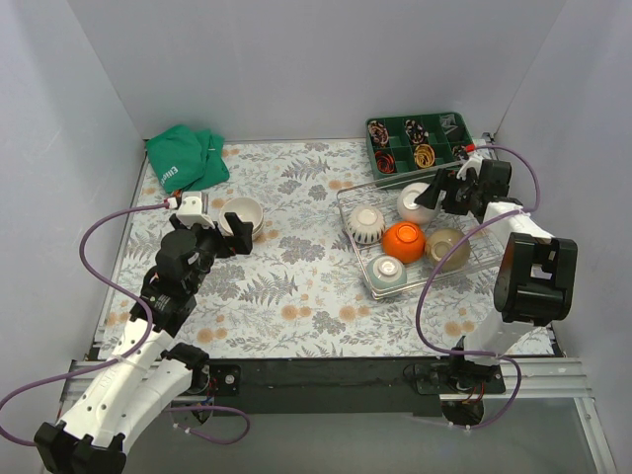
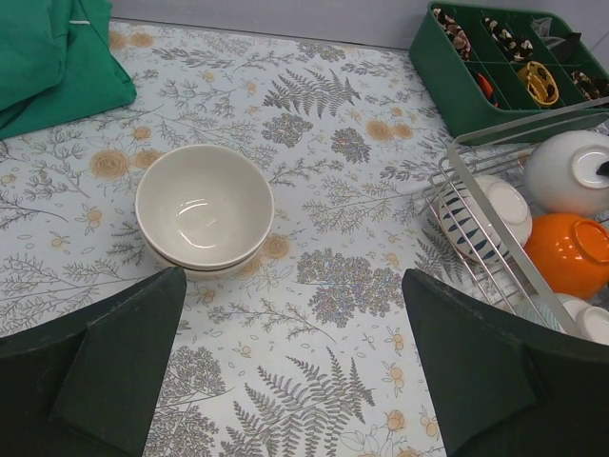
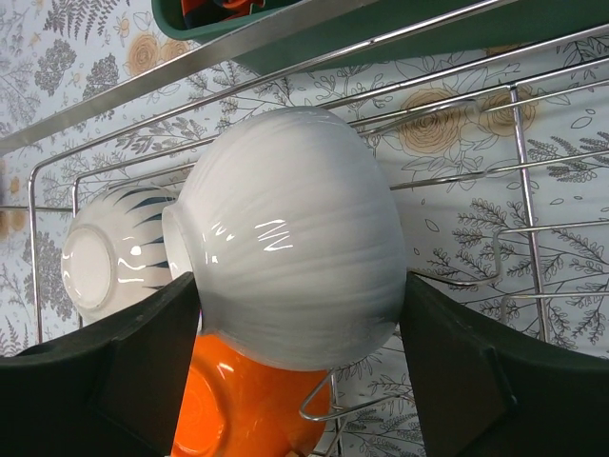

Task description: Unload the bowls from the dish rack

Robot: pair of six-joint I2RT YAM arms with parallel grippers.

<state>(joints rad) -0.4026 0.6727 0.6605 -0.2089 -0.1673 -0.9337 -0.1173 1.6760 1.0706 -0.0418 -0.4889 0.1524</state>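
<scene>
Now the robot is working on getting a bowl out. The right gripper [image 3: 300, 305] is at the far side of the dish rack [image 1: 346, 219]. Its jaws are on both sides of the white bowl [image 3: 295, 248], right up against it. I cannot tell if they squeeze it yet.

The orange bowl [image 1: 403, 240] sits just on its near side and the striped bowl [image 1: 366, 223] to its left, so the next move should be a firm hold and a straight lift over the wire.

The left gripper [image 2: 295, 276] is wide open and holds nothing. It hangs near the stacked bowls [image 2: 204, 207] on the left of the desk [image 1: 296, 296].
</scene>
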